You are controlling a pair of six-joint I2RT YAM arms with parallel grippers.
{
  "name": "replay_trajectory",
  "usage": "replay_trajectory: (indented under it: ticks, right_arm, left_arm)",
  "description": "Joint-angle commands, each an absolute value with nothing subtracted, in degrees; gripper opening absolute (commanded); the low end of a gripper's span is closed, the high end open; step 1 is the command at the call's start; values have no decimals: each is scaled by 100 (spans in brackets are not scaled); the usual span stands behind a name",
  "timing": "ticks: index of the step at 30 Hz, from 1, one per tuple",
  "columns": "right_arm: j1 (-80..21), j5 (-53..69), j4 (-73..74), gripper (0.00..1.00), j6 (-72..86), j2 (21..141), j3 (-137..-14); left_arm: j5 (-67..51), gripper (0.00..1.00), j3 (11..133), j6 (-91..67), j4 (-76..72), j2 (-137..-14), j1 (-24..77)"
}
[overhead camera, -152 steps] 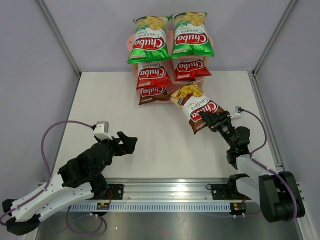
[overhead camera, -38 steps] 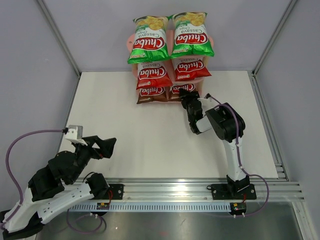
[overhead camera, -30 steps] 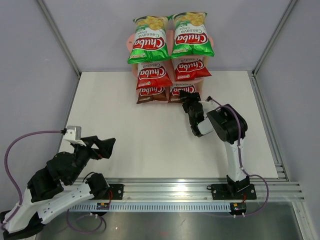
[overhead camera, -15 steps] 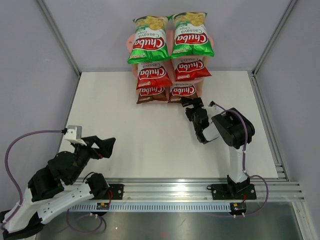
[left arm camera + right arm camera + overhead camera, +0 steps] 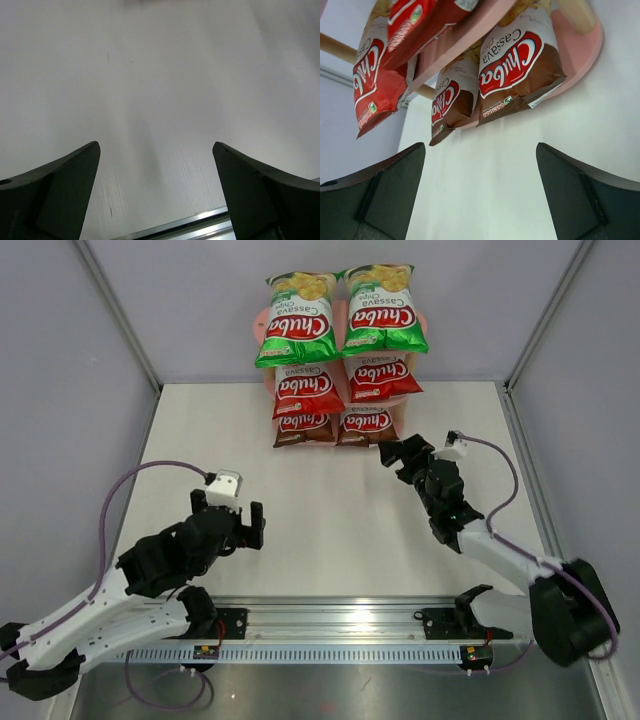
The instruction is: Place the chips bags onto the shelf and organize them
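The pink shelf [image 5: 258, 324] stands at the table's back centre with chips bags on every tier. Two green bags [image 5: 296, 320] [image 5: 383, 310] lie on top, two red bags [image 5: 307, 390] [image 5: 381, 377] in the middle, and two brown bags [image 5: 305, 428] [image 5: 366, 426] at the bottom. My right gripper [image 5: 400, 452] is open and empty, a short way in front of the right brown bag [image 5: 520, 75]. In its wrist view the jaws [image 5: 480, 147] frame bare table below the shelf's bottom board [image 5: 580, 60]. My left gripper [image 5: 232, 518] is open over the near left table, holding nothing [image 5: 156, 144].
A metal rail [image 5: 340, 615] runs along the near edge, also seen as a metal rail [image 5: 200, 225] under the left fingers. Grey walls close in the left, right and back sides. A purple cable [image 5: 120, 500] loops from the left arm.
My right gripper has opened wide and drawn back from the shelf's bottom tier, leaving the brown bag there. The left arm has swung forward and to the right.
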State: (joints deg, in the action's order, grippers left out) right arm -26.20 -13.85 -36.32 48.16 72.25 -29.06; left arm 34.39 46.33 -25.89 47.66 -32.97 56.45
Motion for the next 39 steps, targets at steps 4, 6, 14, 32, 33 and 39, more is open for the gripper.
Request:
replay_trajectory:
  ticks: [4,6,14,32,33,39]
  right_arm:
    - [-2672,-1660,1170,99,2578,5022,-3953]
    - [-2672,-1906,1869,99,2400,4642,-4165]
    - [-2672,-2468,4849,100,1969,3674,-5650]
    - [-2672,-2329,5871,99,1600,3164,-6583]
    - [-2663,-2338,5836,100,1600,3164,-6548]
    - [-2672,-2303,5792,99,1600,3138,-6521]
  left_arm:
    - [2946,99,4825,-2294,4579,-4051,4915]
    - [2682,99,4799,-2181,4465,-4096,4075]
    - [1011,99,4588,-1688,3806,-3332,1100]
    - [896,99,4228,-1468,3604,-2241,940]
    - [896,99,4219,-1468,3586,-2180,949]
    - [905,99,4184,-1485,3577,-2109,984]
